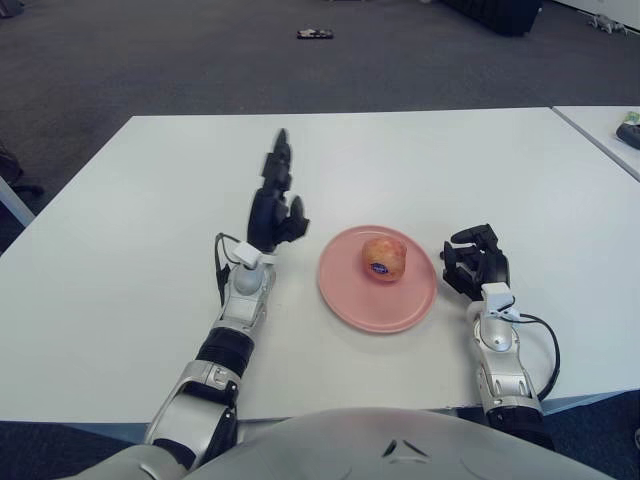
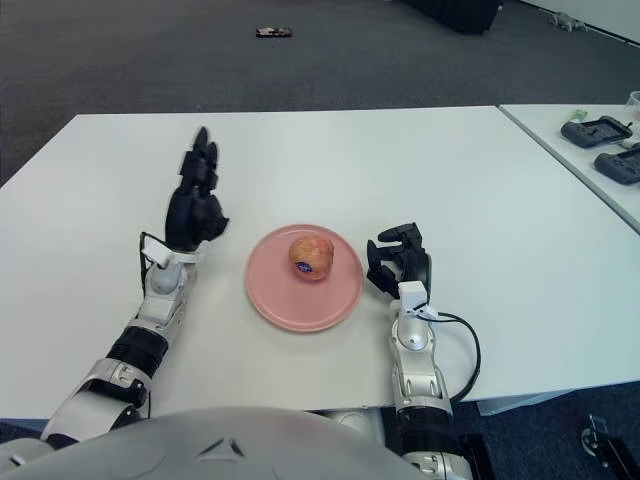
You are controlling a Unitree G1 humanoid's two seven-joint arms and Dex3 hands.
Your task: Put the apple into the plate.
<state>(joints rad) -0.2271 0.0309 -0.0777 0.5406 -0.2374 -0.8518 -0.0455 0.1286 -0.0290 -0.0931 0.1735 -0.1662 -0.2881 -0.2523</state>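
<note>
A reddish-yellow apple (image 1: 384, 257) with a small dark sticker sits inside the pink plate (image 1: 340, 290) near the table's front. My left hand (image 1: 275, 200) is raised to the left of the plate, clear of it, fingers stretched upward and holding nothing. My right hand (image 1: 475, 258) shows just right of the plate's rim with its fingers curled, holding nothing.
The white table (image 1: 150, 210) stretches wide to the left and behind the plate. A second table (image 2: 600, 160) at the far right carries dark controllers (image 2: 592, 131). A small dark object (image 1: 313, 34) lies on the carpet beyond.
</note>
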